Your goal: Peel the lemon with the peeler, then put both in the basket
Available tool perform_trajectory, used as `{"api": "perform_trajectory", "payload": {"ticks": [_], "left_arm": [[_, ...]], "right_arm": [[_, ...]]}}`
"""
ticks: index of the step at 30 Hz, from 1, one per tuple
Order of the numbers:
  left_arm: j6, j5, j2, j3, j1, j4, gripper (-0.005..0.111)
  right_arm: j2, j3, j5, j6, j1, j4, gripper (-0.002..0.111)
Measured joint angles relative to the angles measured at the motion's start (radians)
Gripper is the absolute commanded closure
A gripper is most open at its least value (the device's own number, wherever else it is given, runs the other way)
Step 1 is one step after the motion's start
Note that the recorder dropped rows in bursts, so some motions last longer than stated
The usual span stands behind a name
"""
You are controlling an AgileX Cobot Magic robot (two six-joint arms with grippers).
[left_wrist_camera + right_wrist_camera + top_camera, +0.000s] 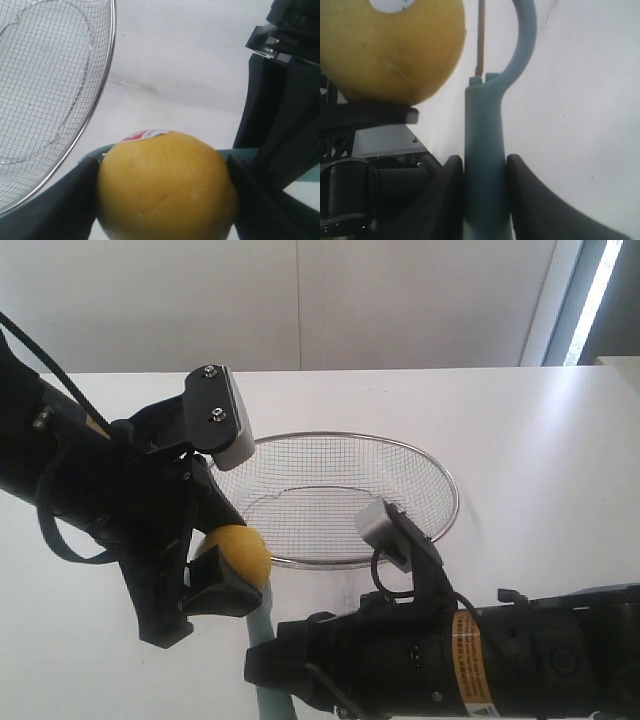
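Left gripper (pixel 162 200): jaws closed on the small, bright yellow lemon (pixel 240 550), held just near-left of the wide silver wire-mesh basket (pixel 455 502). Right gripper (pixel 484 172): jaws clamped on the handle of the pale teal peeler (pixel 485 115), its curved head alongside the lemon. Blade contact: cannot tell.

Judgement: one arm steadies the fruit so the other can stroke the blade. Visible skin looks unpeeled. Neither item is in the basket yet.

Pretty plain room here: a white matte bench (pixel 540 440) running back to a pale wall (pixel 420 300) with one thin vertical seam (pixel 297 300). Far right there's a slanted white frame (pixel 545 300) and a bright strip of light (pixel 598 285) beside a dark panel (pixel 626 315). The lighting is soft and even.
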Motion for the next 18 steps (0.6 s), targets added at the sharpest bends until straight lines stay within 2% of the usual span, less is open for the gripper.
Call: {"api": "perform_trajectory", "payload": {"ticks": [18], "left_arm": [[-0.002, 0.0, 0.0, 0.0, 0.0, 0.0, 0.107]], "right_arm": [[-0.155, 0.028, 0.168, 0.009, 0.0, -0.013, 0.108]]}}
